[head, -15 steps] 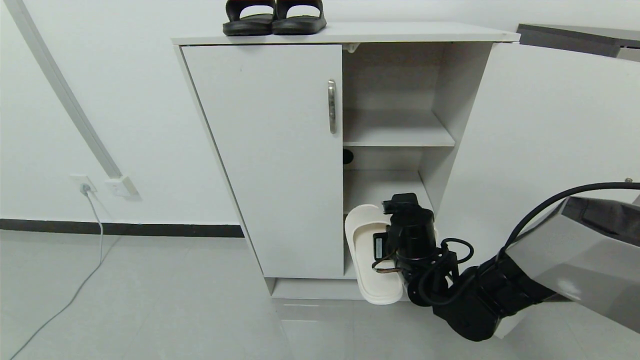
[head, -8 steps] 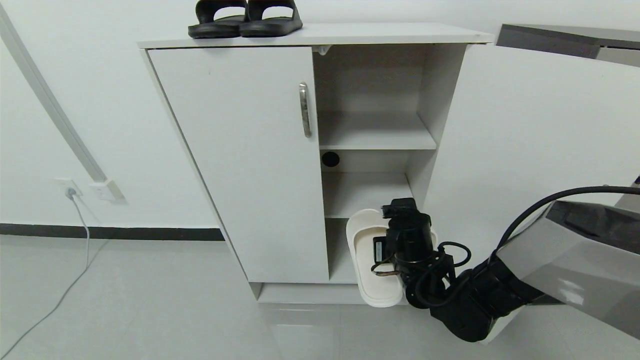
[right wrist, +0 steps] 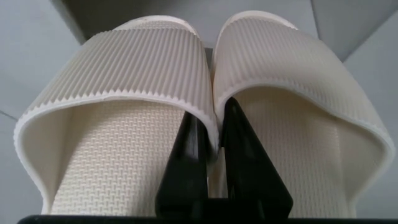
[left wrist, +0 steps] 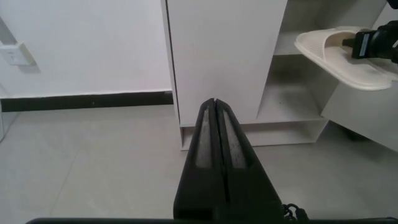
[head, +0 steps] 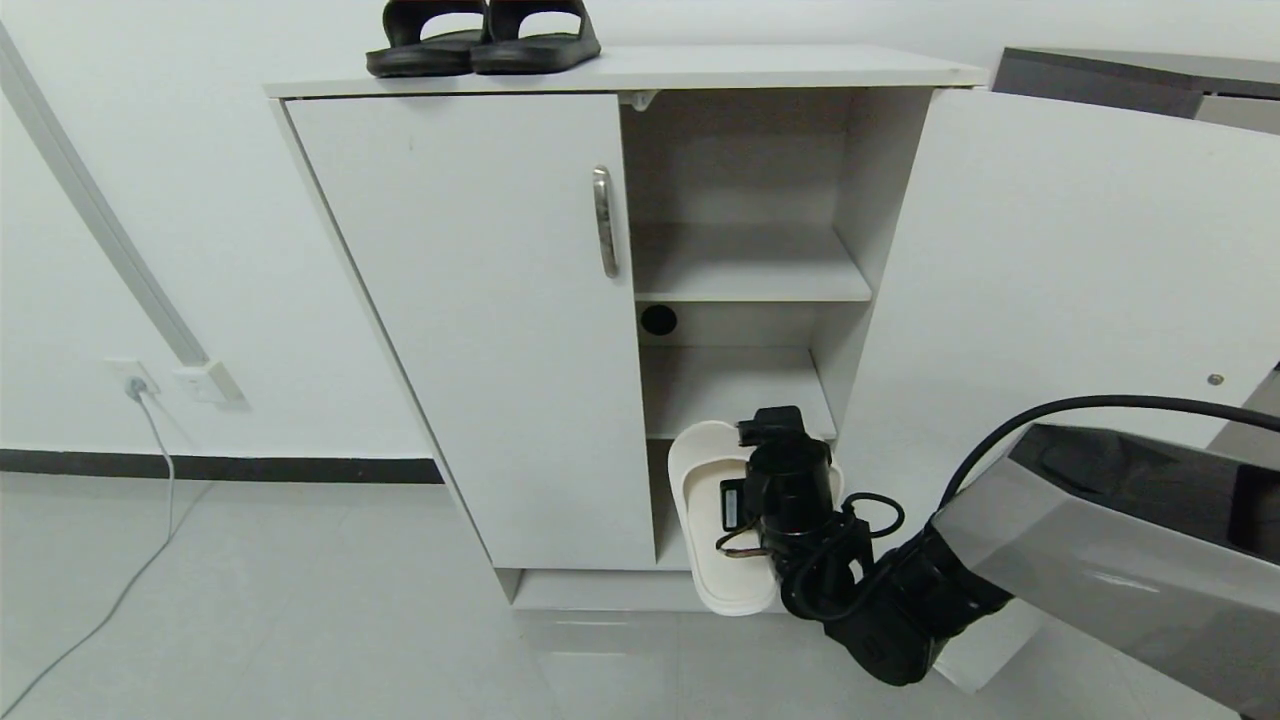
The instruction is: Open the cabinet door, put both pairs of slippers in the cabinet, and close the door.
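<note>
My right gripper (head: 775, 455) is shut on a pair of white slippers (head: 705, 520), held in front of the lowest compartment of the white cabinet (head: 620, 75). In the right wrist view its fingers (right wrist: 186, 155) pinch the inner edges of both white slippers (right wrist: 118, 93) together. A pair of black slippers (head: 485, 35) rests on the cabinet top at its left end. The right door (head: 1060, 280) stands open; the left door (head: 480, 320) is closed. My left gripper (left wrist: 214, 118) is shut and empty, low over the floor before the cabinet, with the white slippers (left wrist: 348, 56) off to one side.
Two shelves (head: 745, 275) inside the open half are bare, with a round hole (head: 658, 320) in the back panel. A wall socket (head: 130, 385) with a cable and a grey conduit (head: 90, 200) are on the wall to the left. Tiled floor (head: 250, 610) lies in front.
The head camera has shifted, so the cabinet sits further left in the picture. My right gripper still holds the white slippers, now slightly left and closer to the lower cabinet opening.
</note>
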